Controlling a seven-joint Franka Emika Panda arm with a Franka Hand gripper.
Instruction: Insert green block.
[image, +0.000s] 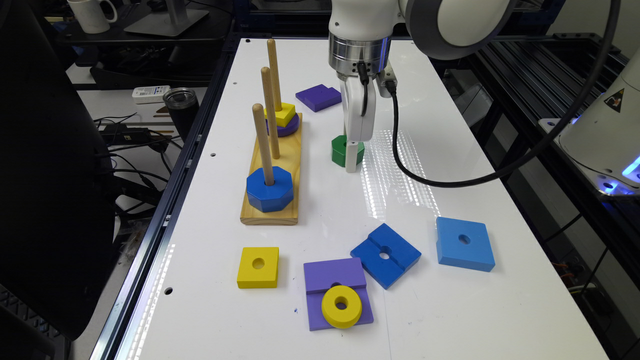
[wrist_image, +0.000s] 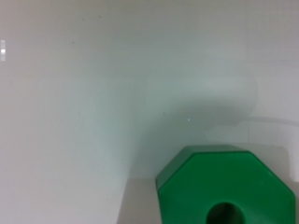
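Note:
The green block (image: 340, 150) is a small dark-green octagon with a round hole, lying flat on the white table (image: 450, 310) to the exterior view's right of the wooden peg board (image: 270, 212). In the wrist view the green block (wrist_image: 201, 186) sits close below the camera on the table. My gripper (image: 352, 162) is down at table level, right at the block's near side. The board has three upright pegs. A blue octagon (image: 270, 190) sits on the nearest peg, the middle peg (image: 270, 112) is bare, and a yellow square (image: 285, 114) over a purple piece sits on the far peg.
A dark purple block (image: 318, 97) lies behind the gripper. Near the front lie a yellow square (image: 258, 267), a purple slab (image: 332, 277) carrying a yellow ring (image: 341, 306), a grooved blue square (image: 385, 255) and a light blue square (image: 465, 243). A black cable (image: 450, 182) loops to the right.

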